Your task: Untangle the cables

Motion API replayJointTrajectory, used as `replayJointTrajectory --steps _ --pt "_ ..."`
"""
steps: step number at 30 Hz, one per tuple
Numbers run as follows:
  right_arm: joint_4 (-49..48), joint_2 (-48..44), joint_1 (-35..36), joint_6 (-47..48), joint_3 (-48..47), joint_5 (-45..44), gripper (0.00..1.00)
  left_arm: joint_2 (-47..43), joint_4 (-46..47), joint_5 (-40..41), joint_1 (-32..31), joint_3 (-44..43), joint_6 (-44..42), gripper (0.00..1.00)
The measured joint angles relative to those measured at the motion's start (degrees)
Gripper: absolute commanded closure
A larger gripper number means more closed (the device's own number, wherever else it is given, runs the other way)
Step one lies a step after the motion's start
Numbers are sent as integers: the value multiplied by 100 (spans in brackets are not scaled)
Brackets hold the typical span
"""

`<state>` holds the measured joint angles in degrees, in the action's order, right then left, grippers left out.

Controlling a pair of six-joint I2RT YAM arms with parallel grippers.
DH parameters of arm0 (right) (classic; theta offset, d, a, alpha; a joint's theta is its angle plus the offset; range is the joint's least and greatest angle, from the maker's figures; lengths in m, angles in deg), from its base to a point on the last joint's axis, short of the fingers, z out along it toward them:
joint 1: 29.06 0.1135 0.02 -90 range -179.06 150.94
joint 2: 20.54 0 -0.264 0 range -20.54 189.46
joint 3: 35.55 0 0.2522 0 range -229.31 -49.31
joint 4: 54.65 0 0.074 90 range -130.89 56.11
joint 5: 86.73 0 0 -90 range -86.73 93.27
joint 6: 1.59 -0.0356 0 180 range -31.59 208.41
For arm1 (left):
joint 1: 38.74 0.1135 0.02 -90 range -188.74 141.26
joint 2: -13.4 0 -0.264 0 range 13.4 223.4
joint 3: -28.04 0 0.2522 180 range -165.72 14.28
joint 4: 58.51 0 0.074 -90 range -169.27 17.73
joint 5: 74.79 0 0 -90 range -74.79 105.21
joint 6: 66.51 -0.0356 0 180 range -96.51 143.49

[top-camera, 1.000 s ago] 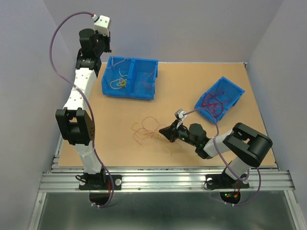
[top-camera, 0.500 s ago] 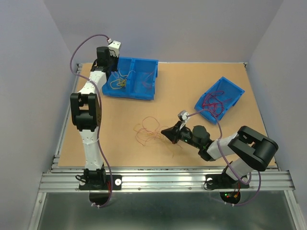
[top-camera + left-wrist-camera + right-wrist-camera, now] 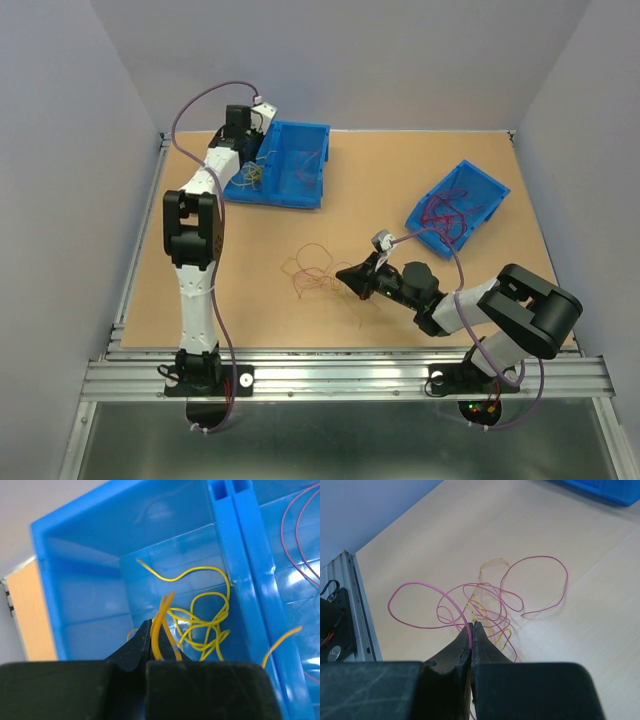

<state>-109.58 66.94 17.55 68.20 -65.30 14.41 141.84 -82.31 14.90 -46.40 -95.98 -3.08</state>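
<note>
A loose tangle of thin cables lies mid-table; the right wrist view shows pink cable looped with yellow cable. My right gripper lies low at the tangle's right edge, shut on a pink strand. My left gripper reaches into the left compartment of the blue double bin. It is shut on a yellow cable, just above a pile of yellow cables.
Thin red cables lie in the double bin's right compartment. A second blue bin, tilted, holds magenta cables at the right. The table's metal rail is near the tangle's front.
My left arm has come almost straight down into the double bin's left compartment. My right gripper has barely moved, and the tangle has shifted a little.
</note>
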Motion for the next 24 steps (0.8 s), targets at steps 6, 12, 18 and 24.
replayJointTrajectory --steps 6,12,18,24 --pt "0 -2 0 -15 2 0 100 691 -411 210 -68 -555 -90 100" --pt "-11 -55 0 -15 90 0 99 1062 -833 387 -35 -918 -107 100" --pt "-28 -61 0 -17 105 -2 100 1067 -1172 299 -9 -1261 -103 88" --pt "-33 -61 0 -26 105 0 100 1045 -1366 9 17 -1390 -52 59"
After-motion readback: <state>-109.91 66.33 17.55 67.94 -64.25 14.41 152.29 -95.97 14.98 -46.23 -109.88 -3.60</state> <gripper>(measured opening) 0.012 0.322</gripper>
